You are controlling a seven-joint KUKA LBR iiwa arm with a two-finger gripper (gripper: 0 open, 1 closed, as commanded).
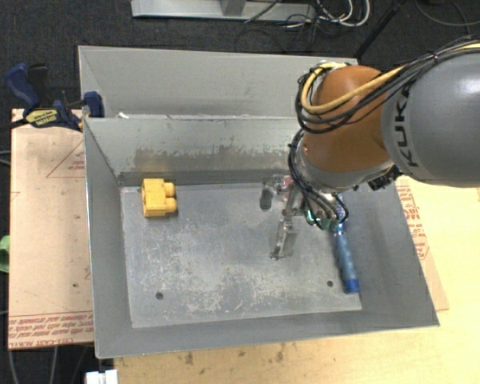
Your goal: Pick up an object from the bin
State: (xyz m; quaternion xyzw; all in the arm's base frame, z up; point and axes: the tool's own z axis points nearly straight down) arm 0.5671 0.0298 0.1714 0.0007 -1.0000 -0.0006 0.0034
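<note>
Two things lie in the grey metal bin [224, 294]: a yellow plastic block [158, 197] in its far left corner and a blue pen-like stick [345, 261] just right of the gripper [280, 230], which hangs over bare floor; whether its grip is wide or narrow cannot be told.

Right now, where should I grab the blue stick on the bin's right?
Probably best: grip the blue stick at mid-length, from straight above, closing across its narrow width. It lies flat, long and thin, beside the bin's sloping right wall.
</note>
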